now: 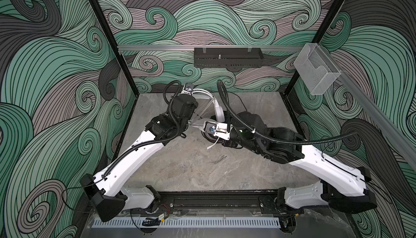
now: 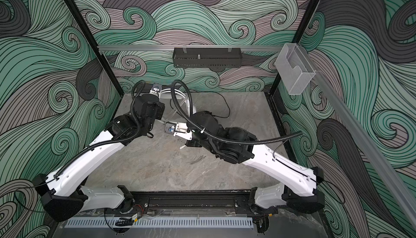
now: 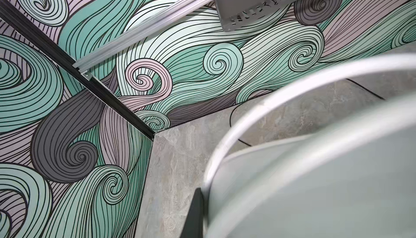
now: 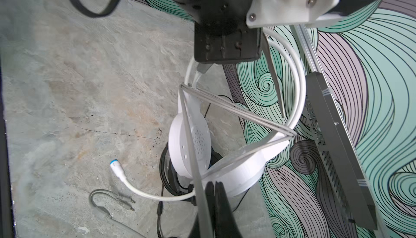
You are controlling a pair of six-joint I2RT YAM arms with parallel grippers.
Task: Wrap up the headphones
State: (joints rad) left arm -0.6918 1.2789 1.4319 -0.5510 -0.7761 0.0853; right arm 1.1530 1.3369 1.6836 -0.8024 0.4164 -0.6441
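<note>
- While my left gripper (image 4: 203, 68) clenches the band of the white headset (image 4: 191, 149), held up just far of mid-table, my right gripper (image 4: 213, 194) pinches its pale cable (image 4: 236, 110) taut.
- Several turns already cross the band; the tail with its plug (image 4: 116, 166) lies loose on the table (image 4: 67, 90), still to wind.
- Underneath, the black headset (image 4: 167, 173) looks untouched, its black cable (image 2: 228, 109) trailing far.

The grey marbled worktop (image 1: 202, 176) carries the black headphones (image 4: 163, 169) near its middle, and their black cable (image 1: 242, 104) loops toward the back wall. Just beside them is the white headset's microphone with a blue tip; whether it touches the surface is unclear. A grey cable (image 4: 101, 194) with two jack plugs lies nearby. A dark scuff (image 1: 219, 159) marks the surface.
</note>
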